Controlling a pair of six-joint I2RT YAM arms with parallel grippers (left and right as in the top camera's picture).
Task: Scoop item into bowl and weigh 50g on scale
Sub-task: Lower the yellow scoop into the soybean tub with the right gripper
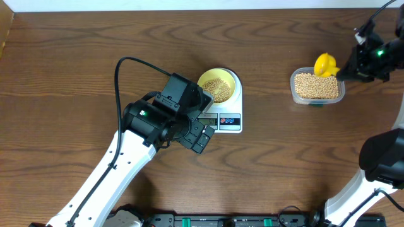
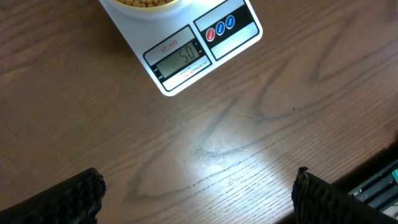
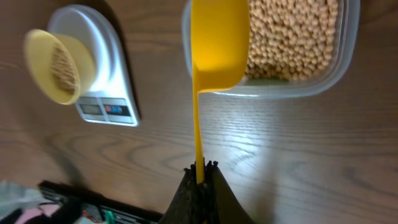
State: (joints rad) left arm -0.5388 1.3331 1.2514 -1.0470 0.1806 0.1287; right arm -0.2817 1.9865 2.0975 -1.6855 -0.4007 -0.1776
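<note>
The pale-yellow bowl (image 1: pixel 219 86) with tan beans (image 1: pixel 216 89) stands on the white scale (image 1: pixel 228 119). In the left wrist view the scale's display (image 2: pixel 181 58) reads 50. My left gripper (image 2: pixel 198 193) is open and empty over bare table just in front of the scale (image 2: pixel 186 43). My right gripper (image 3: pixel 201 169) is shut on the handle of the bright yellow scoop (image 3: pixel 219 43), whose cup hangs over the clear tub (image 3: pixel 298 46) full of beans. The scoop (image 1: pixel 325 64) shows at the tub's (image 1: pixel 317 87) far edge in the overhead view. The bowl (image 3: pixel 59 65) also shows in the right wrist view.
A black cable (image 1: pixel 136 62) loops over the left arm. Dark equipment (image 1: pixel 208 221) runs along the table's front edge. The second arm's base (image 1: pixel 382 157) sits at the right front.
</note>
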